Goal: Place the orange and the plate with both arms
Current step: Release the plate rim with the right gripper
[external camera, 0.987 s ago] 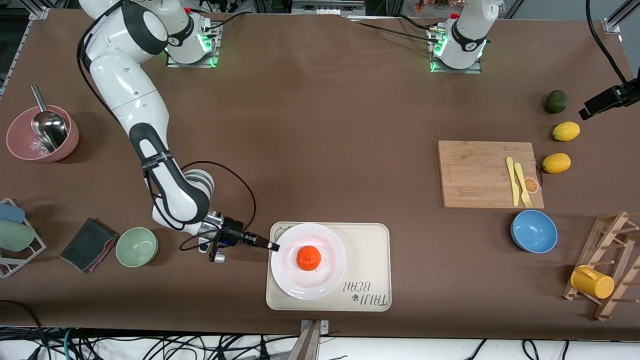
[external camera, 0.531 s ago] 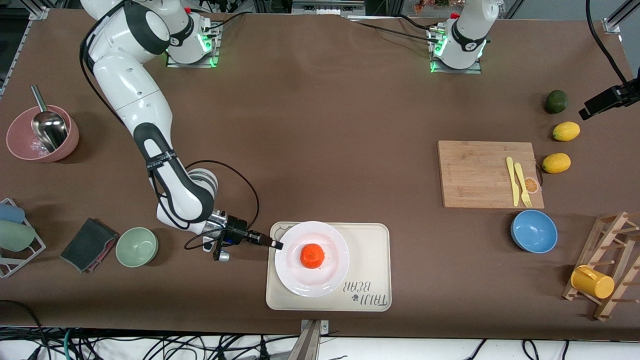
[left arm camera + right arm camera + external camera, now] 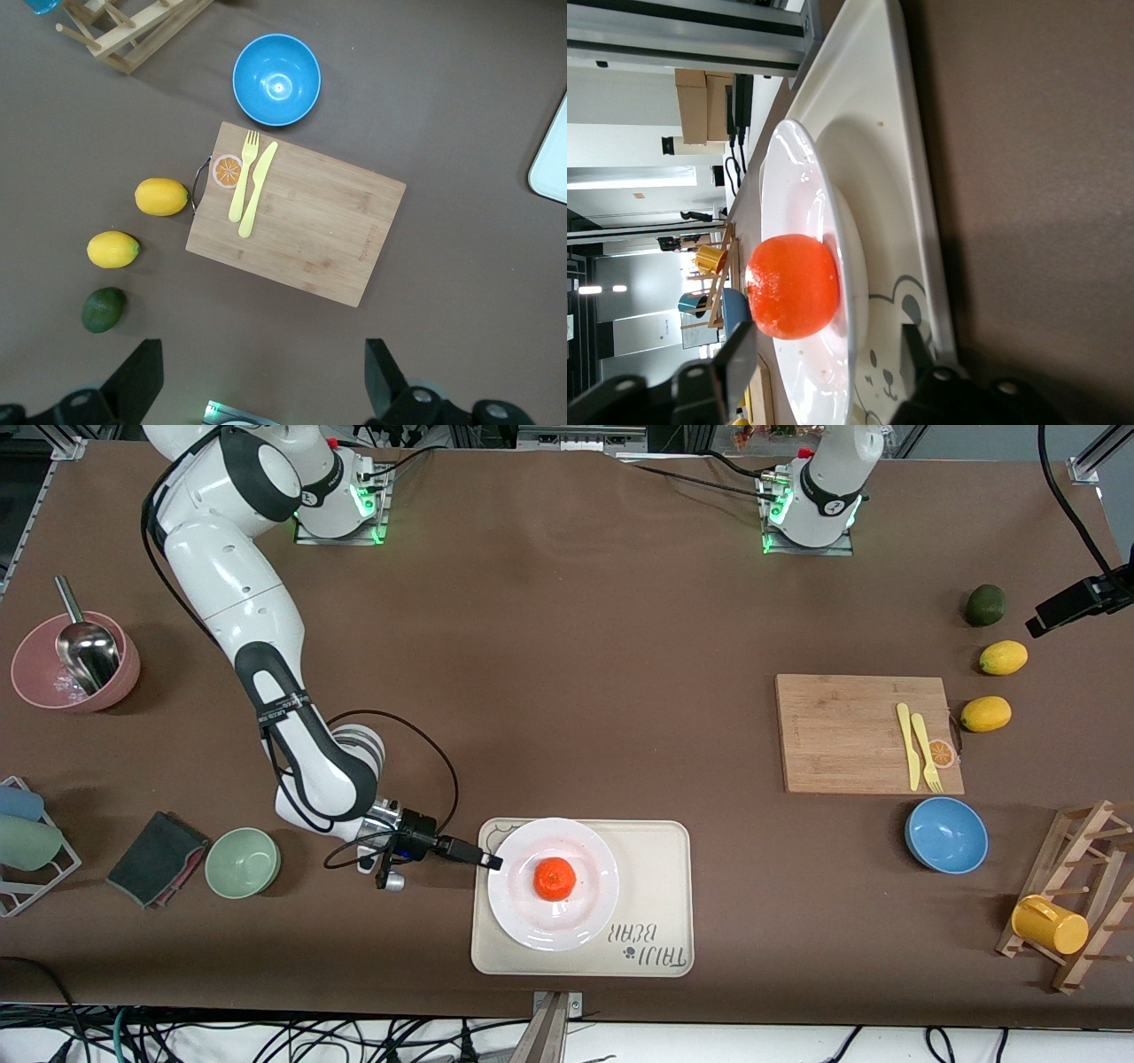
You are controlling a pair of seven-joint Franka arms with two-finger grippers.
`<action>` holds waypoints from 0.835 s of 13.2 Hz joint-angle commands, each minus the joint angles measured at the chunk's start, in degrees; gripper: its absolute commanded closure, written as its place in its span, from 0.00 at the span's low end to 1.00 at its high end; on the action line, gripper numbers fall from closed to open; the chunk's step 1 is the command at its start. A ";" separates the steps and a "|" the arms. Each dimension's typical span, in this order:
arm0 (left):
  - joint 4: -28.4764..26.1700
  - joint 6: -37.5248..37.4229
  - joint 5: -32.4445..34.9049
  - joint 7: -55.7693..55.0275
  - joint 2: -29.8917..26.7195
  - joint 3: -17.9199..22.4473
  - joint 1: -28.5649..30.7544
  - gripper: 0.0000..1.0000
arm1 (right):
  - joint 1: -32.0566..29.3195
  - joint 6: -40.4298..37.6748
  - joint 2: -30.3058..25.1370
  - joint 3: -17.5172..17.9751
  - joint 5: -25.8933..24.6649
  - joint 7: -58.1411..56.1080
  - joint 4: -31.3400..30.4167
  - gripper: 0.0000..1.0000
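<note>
We take the step in hand to be the release: plate (image 3: 553, 884) sits on the cream tray (image 3: 660, 859) near the table's front edge, about mid-length, w/ the orange (image 3: 555, 879) resting at its centre. Right gripper (image 3: 490, 861) lies low at the plate's rim on the side twd the right arm's end of the table. In the right wrist view its fingers (image 3: 740, 354) stand apart on either side of the rim w/ clear gaps, holding nothing as far as we can see.

To finish well, we'd judge: pull straight back along the table, level, away from the rim, so neither finger clips the plate edge and drags it off the tray. Lift only once clear. Slow enough that the orange doesn't roll; it's loose on a shallow dish.

How the things look: plate is round, glossy white, wide rim, faint reddish tint reflected round the fruit. Orange is small, bright orange-red, slightly flattened, much smaller than the plate. Tray has a bear print at its back corner by the right gripper and lettering at its corner nearest the front edge.

Farther up, left arm waits at its base by the table's back edge; left gripper (image 3: 263, 376), seen in its own wrist view, has fingers spread wide, empty, high over the cutting board (image 3: 297, 212).
</note>
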 commanded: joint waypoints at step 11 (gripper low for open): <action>1.26 -1.16 -1.38 0.86 0.11 0.07 0.42 0.00 | -0.26 -2.25 -7.17 -0.75 -16.88 0.46 -3.66 0.00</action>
